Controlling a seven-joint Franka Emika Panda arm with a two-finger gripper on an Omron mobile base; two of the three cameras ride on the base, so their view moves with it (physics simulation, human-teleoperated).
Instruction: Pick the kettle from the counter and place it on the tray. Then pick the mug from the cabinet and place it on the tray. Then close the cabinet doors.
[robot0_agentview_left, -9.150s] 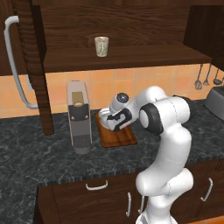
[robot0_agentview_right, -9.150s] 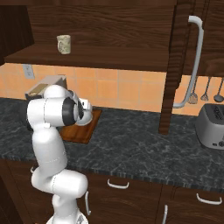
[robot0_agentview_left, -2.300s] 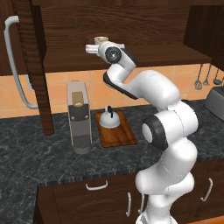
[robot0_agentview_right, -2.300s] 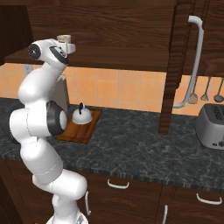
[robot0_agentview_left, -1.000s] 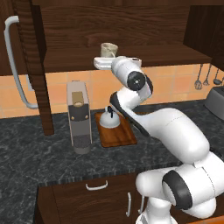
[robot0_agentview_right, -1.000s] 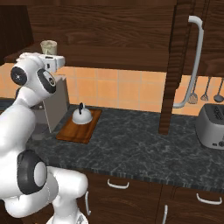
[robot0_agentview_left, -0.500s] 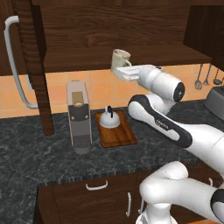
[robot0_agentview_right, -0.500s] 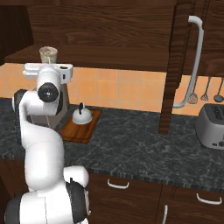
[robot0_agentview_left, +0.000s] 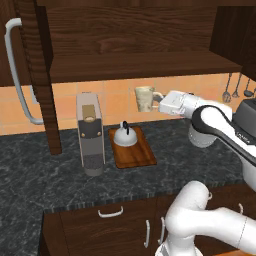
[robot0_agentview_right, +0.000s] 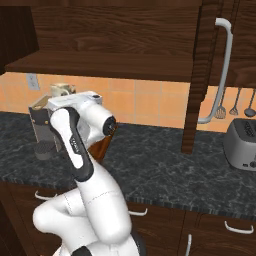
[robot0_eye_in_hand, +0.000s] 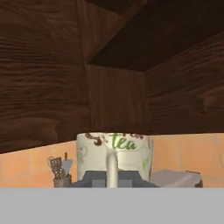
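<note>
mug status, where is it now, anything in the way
Gripper shut on mug handle. Mug in the air above tray. Kettle on tray's far end, near end free.

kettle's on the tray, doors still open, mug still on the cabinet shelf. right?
Not quite. The kettle is on the tray and the cabinet doors are open, but the mug is off the shelf: the left base view shows it in the air below the shelf, in the shut gripper.
</note>
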